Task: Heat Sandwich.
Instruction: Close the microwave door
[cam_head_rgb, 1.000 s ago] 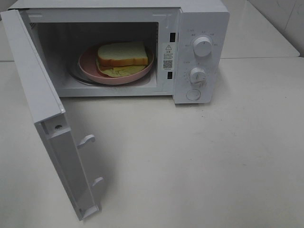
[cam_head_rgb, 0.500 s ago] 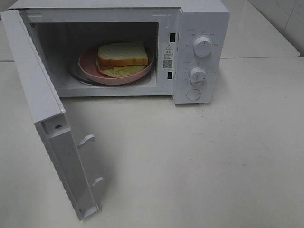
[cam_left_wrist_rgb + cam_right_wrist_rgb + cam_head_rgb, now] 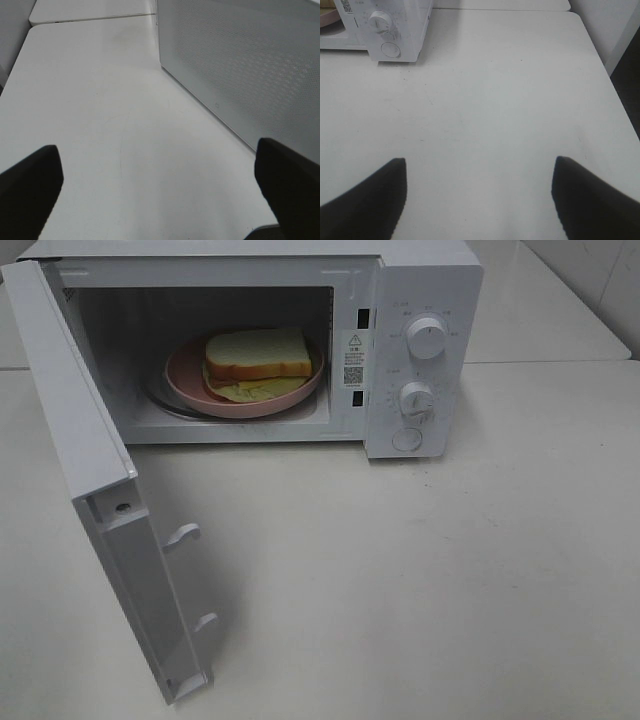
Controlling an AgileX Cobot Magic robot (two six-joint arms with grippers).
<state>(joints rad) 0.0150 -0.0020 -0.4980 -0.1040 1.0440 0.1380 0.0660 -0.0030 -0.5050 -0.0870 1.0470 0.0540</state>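
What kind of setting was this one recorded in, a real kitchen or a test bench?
Probably a test bench staged as a kitchen corner, not a home: an open white microwave, a sandwich on a pink plate inside it, and plain white tables pushed together.

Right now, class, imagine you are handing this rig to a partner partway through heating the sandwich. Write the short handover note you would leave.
The left gripper is open and empty, above the table beside the open microwave door.
The right gripper is open and empty, above the table off the microwave's control side.
The sandwich lies on the pink plate inside the microwave.
Done: sandwich loaded.
Left: swing the door shut, then probably turn the knobs to start heating.
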